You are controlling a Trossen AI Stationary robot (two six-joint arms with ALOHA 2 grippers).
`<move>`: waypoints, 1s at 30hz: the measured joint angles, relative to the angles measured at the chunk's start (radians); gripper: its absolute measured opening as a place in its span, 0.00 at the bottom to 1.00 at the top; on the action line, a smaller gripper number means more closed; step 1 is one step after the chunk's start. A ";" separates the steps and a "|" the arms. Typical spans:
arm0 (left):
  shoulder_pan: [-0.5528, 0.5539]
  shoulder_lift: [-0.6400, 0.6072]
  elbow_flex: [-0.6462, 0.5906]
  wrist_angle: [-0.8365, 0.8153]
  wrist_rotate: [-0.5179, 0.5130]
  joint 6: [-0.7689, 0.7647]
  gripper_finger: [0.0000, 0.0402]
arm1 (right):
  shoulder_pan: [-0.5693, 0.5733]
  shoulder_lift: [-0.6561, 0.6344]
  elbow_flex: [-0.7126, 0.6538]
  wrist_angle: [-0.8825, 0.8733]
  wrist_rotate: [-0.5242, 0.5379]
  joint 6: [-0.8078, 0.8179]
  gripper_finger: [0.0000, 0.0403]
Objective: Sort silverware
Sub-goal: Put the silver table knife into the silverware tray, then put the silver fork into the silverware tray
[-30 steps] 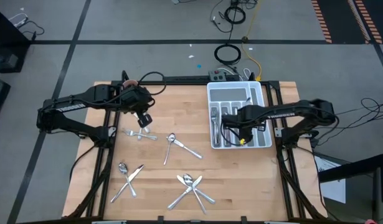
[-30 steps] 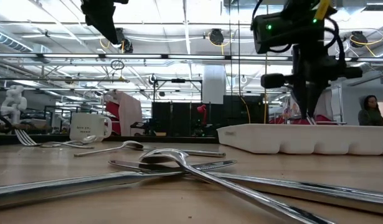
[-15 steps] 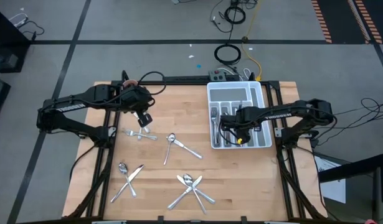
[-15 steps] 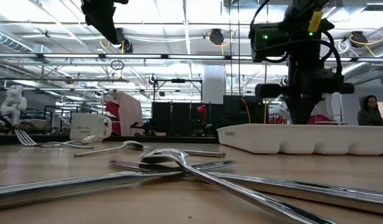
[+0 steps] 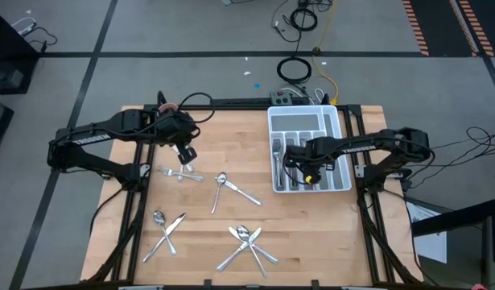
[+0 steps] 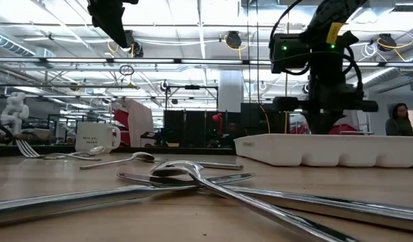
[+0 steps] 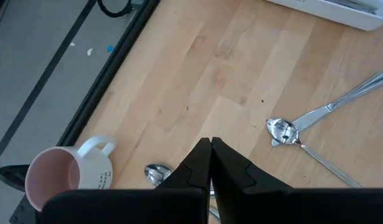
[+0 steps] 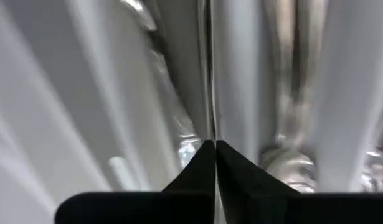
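- Silverware (image 5: 245,239) on the wooden table (image 5: 231,137): I count four loose groups. One fork-and-spoon pair (image 5: 180,173) lies near the left edge; one crossed pair (image 5: 231,188) sits mid-table; one spoon with a knife (image 5: 165,228) is at the front left; one tangled cluster is at the front centre, its piece count unclear to me.
- White divided tray (image 5: 332,121), one, at the table's right side, holding several sorted pieces (image 5: 278,157); I cannot count them exactly.
- White mug (image 7: 63,174), one, at the table's back left corner.
- Left gripper (image 7: 210,148): fingers pressed together, empty, hanging above the fork-and-spoon pair.
- Right gripper (image 8: 214,144): lowered into the tray; its fingers meet around a thin metal piece whose kind I cannot tell.
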 joint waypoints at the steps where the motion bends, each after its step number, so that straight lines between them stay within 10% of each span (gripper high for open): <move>1: 0.000 0.000 0.000 0.000 0.000 0.000 0.03 | -0.006 0.000 0.000 0.015 -0.004 0.014 0.00; 9: 0.000 0.000 0.000 0.000 -0.001 0.001 0.03 | -0.033 0.000 0.000 0.039 -0.009 0.107 0.08; 22: 0.000 0.000 0.000 0.000 -0.159 -0.063 0.03 | -0.033 -0.009 0.195 -0.135 0.357 0.552 0.21; 30: -0.032 0.039 -0.006 0.001 0.011 -0.110 0.03 | -0.032 -0.009 0.543 -0.332 0.099 1.127 0.21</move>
